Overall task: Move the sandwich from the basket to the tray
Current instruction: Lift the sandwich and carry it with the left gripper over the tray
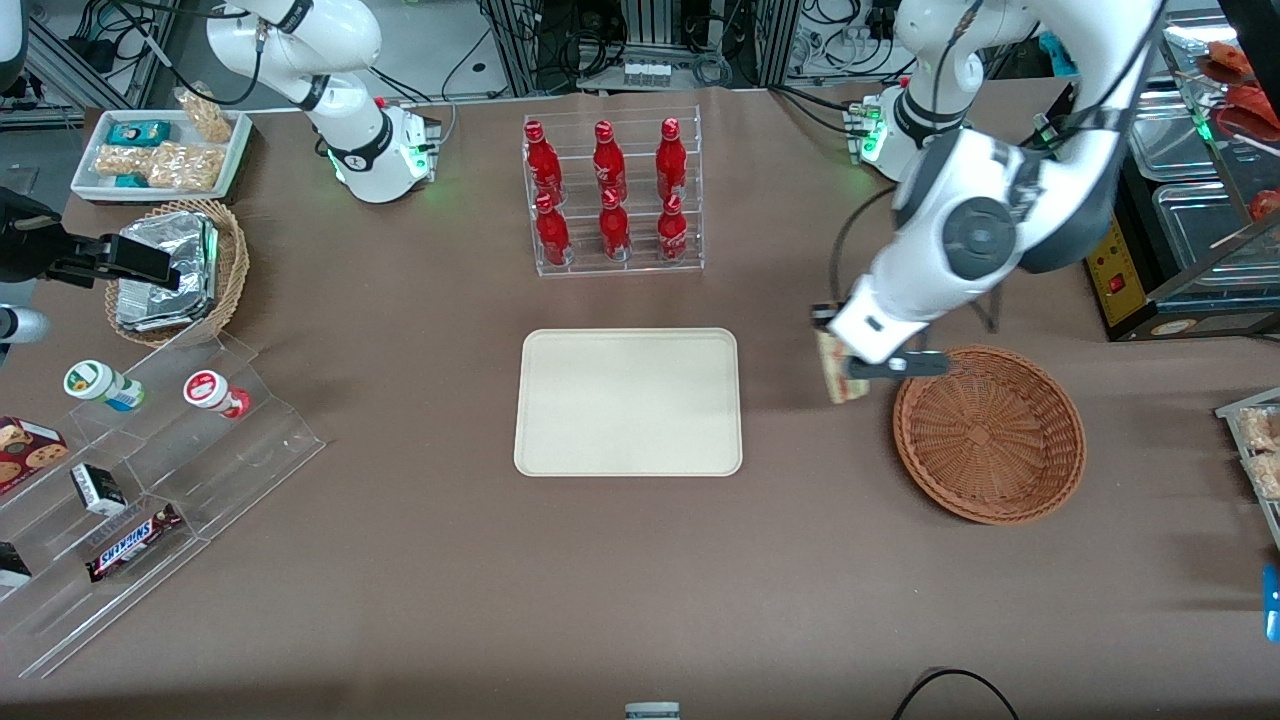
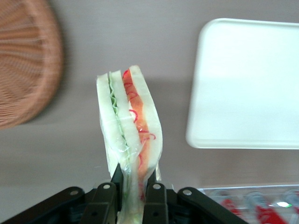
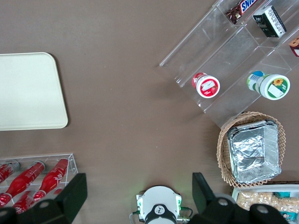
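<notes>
The work surface is a brown-covered table [image 1: 420, 600] that fills most of the front view, with cabling and equipment racks along the upper edge of the frame. The tray [image 1: 628, 402] lies flat at frame centre. The basket [image 1: 990, 435] sits at right of centre and now appears to hold nothing.

My gripper [image 1: 845, 368] hangs above bare table in the gap between basket and tray, just beside the basket's rim. Its two fingers are pinched on the sandwich [image 2: 128, 140] at one narrow end. The rest of the wedge projects free of the fingers, wrapped in clear film, with red and green filling visible between the bread layers.

Status: lift complete, transfer in hand, placement not yet done.

Risks from here, as I judge them:
- Slip: the film looks slick and the hold covers only a small end portion. A fast traverse could swing the wedge loose.
- Crush: soft bread may deform if clamping force rises.
- Early release: opening before the sandwich is over the tray drops it onto the table.
- Rim strike: descending near the tray's edge could tip the wedge outward.
</notes>
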`<move>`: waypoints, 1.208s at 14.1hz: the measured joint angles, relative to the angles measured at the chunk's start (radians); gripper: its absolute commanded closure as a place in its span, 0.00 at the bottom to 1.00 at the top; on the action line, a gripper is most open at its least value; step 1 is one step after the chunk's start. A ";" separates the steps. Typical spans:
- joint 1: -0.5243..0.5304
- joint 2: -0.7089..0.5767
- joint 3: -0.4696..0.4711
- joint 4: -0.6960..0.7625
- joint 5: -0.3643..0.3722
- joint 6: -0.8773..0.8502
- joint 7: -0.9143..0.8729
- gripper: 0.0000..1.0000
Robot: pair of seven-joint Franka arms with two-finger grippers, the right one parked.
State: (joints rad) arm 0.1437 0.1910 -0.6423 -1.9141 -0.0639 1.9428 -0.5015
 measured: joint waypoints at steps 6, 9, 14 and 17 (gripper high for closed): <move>-0.179 0.167 -0.007 0.084 0.038 0.197 -0.201 0.75; -0.261 0.264 -0.007 0.159 0.125 0.208 -0.326 0.74; -0.393 0.433 -0.005 0.273 0.293 0.287 -0.524 0.73; -0.399 0.474 -0.002 0.283 0.304 0.308 -0.531 0.72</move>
State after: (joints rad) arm -0.2554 0.6650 -0.6441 -1.6307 0.2403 2.2505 -1.0329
